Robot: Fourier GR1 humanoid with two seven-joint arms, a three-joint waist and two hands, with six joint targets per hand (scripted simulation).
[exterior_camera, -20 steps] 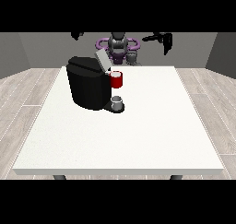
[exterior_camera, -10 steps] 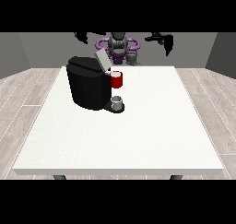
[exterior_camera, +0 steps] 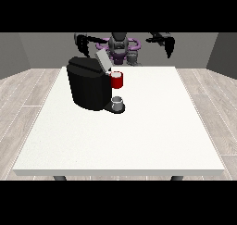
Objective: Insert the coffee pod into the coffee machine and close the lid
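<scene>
The table [exterior_camera: 139,127] is plain white with no pattern. The coffee machine [exterior_camera: 88,87] is black, and its raised lid [exterior_camera: 102,60] is light grey. A red thing at the machine [exterior_camera: 117,79] shows in bright red, and below it a grey thing [exterior_camera: 117,102] stands on the machine's dark base. Both hands, the hand at the view's left [exterior_camera: 83,42] and the hand at the view's right [exterior_camera: 168,44], are black. The robot's body [exterior_camera: 119,46] is grey with purple parts. The floor [exterior_camera: 28,94] has pale grey-brown planks, and the wall [exterior_camera: 203,46] is grey.

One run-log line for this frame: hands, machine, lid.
hands: view's left and view's right raised behind table, holding nothing | coffee machine: lid open | red thing at the machine
</scene>
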